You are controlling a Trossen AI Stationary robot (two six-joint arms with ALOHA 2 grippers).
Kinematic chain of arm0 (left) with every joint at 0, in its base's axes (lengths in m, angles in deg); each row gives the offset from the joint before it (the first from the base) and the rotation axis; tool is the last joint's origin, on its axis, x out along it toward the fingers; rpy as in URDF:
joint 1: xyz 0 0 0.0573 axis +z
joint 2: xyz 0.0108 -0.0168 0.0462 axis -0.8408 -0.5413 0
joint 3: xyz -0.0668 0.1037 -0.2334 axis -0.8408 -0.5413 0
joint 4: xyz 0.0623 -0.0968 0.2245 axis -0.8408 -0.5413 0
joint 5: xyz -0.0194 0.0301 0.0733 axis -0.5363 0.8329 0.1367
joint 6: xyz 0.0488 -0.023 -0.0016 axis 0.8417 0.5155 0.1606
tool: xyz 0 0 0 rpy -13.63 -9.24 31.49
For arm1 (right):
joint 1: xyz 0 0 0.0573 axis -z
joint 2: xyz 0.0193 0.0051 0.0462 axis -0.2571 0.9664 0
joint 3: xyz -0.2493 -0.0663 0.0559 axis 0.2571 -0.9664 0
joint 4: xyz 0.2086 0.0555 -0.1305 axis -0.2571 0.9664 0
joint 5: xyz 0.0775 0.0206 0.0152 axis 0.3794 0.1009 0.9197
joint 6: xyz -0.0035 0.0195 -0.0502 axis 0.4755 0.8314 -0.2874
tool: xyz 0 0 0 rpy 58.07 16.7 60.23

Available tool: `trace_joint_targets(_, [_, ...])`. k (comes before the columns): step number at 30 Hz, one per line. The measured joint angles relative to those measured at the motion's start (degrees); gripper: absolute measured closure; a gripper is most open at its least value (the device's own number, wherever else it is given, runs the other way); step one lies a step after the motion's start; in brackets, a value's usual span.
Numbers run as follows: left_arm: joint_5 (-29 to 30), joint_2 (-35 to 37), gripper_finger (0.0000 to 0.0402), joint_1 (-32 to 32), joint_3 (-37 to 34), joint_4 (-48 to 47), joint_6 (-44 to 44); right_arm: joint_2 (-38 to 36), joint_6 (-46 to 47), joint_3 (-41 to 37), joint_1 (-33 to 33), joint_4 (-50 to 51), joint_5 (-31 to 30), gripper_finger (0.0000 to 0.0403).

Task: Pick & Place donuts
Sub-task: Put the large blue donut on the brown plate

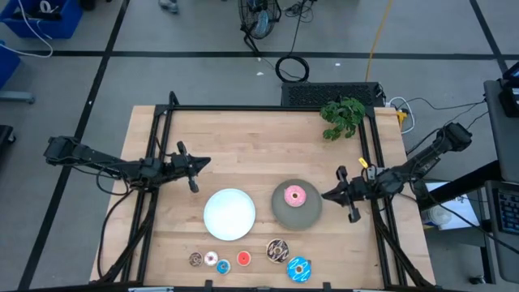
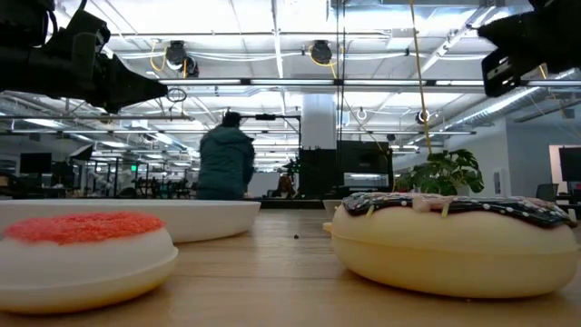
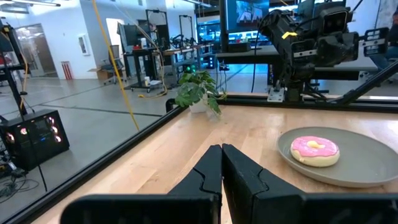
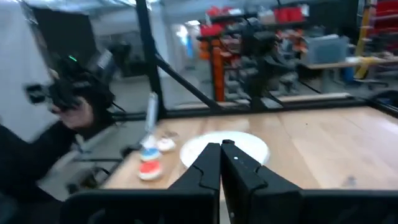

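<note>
While both arms are being held raised above the table, nothing is being carried: the left gripper [image 1: 203, 163] is closed and empty near the left side of the table, and the right gripper [image 1: 327, 195] is closed and empty just beside the grey plate [image 1: 285, 214].

One pink donut [image 1: 294, 195] is already lying flat on the grey plate. The white plate [image 1: 229, 213] is being left bare. The other donuts are waiting in a row along the front edge: four small ones, among them a red one [image 1: 243, 259], then the brown sprinkled donut [image 1: 277, 250] and the blue donut [image 1: 298, 269].

As judgement, several risks are being seen. The small donuts are lying very near one another, so a neighbour could be pushed or knocked off the front edge when closed fingers are being lowered without opening first. A grip on the rounded rim could slip, since the rings are smooth.

The donuts are round rings, so no long axis is being shown; each one is lying flat with its hole pointing upward.
</note>
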Motion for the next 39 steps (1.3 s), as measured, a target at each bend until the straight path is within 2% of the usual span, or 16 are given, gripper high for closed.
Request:
trace_joint_targets(4, [0.0,0.0,0.0385,0.0,0.0,0.0,-0.3,1.7,1.6,0.0,-0.1,-5.5,1.5,0.0403])
trace_joint_targets(6, [0.0,0.0,0.0385,0.0,0.0,0.0,-0.3,3.6,2.1,1.0,0.0,-4.9,2.6,0.0403])
trace_joint_targets(10, [0.0,0.0,0.0385,0.0,0.0,0.0,-0.3,10.2,2.6,4.1,-0.6,-3.7,3.3,0.0403])
trace_joint_targets(14, [-0.1,0.0,0.0385,0.0,0.0,0.1,-0.5,17.8,0.8,10.9,-2.8,-3.4,3.3,0.0403])
trace_joint_targets(18, [-0.1,0.0,0.0385,0.0,0.0,0.1,-1.5,25.8,0.0,21.1,-5.2,5.1,2.8,0.0403])
trace_joint_targets(22, [-0.1,0.0,0.0385,0.0,0.0,0.2,-2.0,32.8,4.2,31.9,-5.7,13.7,2.9,0.0403])
trace_joint_targets(34, [-0.1,0.0,0.0385,0.0,0.0,0.2,-2.6,48.0,7.4,59.1,-7.3,42.1,3.0,0.0403])
trace_joint_targets(39, [-0.1,0.0,0.0385,0.0,0.0,0.4,-2.4,54.3,13.4,71.4,-7.5,55.8,7.5,0.0403])
